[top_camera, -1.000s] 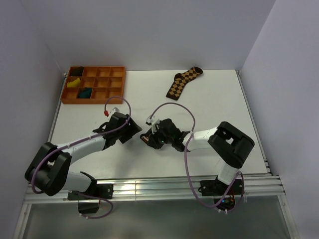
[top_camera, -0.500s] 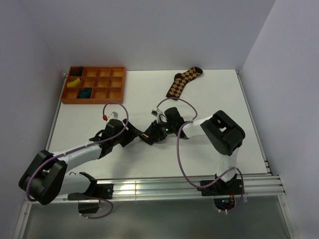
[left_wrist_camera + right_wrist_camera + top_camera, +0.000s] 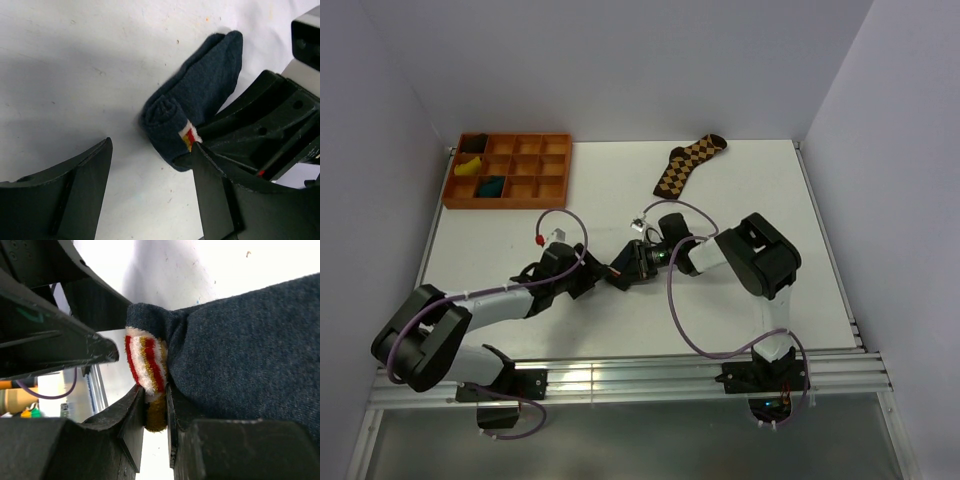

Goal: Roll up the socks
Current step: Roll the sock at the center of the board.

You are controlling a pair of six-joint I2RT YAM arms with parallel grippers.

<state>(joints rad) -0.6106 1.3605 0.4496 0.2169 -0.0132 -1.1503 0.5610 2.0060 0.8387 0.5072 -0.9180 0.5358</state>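
about halfway: sock (image 3: 200,95) part rolled, tail flat beyond my left claw (image 3: 151,145), gaping, holding nothing; right claw (image 3: 154,407) pinches patch (image 3: 145,365).

A tray (image 3: 505,204) sits in the far left corner of the counter (image 3: 760,200). One bundle (image 3: 472,145) lies in the tray's far left compartment. A second bundle (image 3: 468,167) lies in the compartment just nearer. A third bundle (image 3: 492,185) lies in the near row, second from the left. The far sock (image 3: 686,165) lies by the far edge, right of centre. The middle sock (image 3: 200,95) lies near the counter's centre. The left tool (image 3: 150,185) is on its left, straddling its rolled end with room to spare. The right tool (image 3: 152,415) is on its right, clamped on its patch.
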